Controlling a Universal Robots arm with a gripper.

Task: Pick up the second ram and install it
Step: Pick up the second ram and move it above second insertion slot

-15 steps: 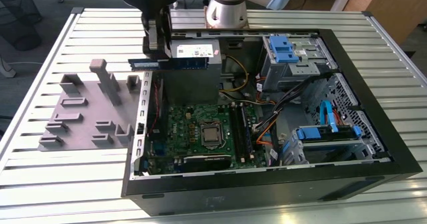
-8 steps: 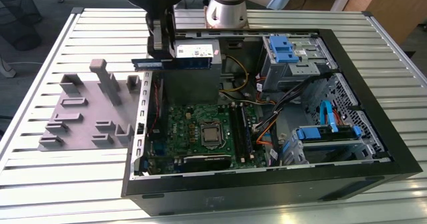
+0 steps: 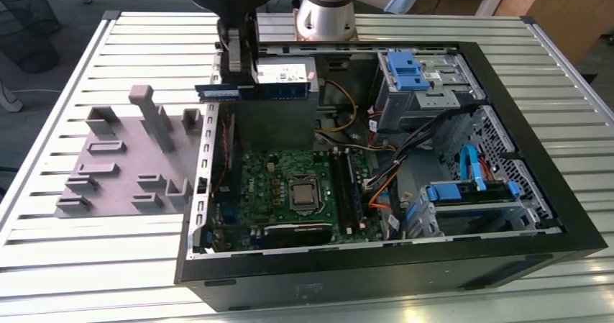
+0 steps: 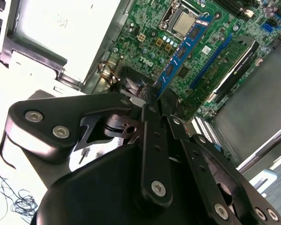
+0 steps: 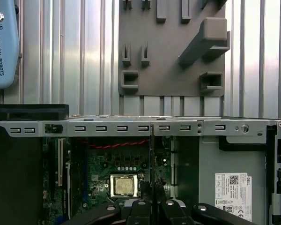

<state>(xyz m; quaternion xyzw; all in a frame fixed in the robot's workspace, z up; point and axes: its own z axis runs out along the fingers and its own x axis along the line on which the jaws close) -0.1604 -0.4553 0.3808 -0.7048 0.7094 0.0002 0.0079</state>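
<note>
End effector (image 3: 237, 85) is clamping the ram (image 3: 283, 90), hanging over the open case (image 3: 384, 269) right by the power supply (image 3: 278, 121), with the motherboard (image 3: 264, 183) sitting below.

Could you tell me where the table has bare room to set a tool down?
Bare table slats: the corner below the gray fixture plate in the exterior view, and the strip beyond it. Crowded: the computer case, over which the pincer holds the second ram.
</note>
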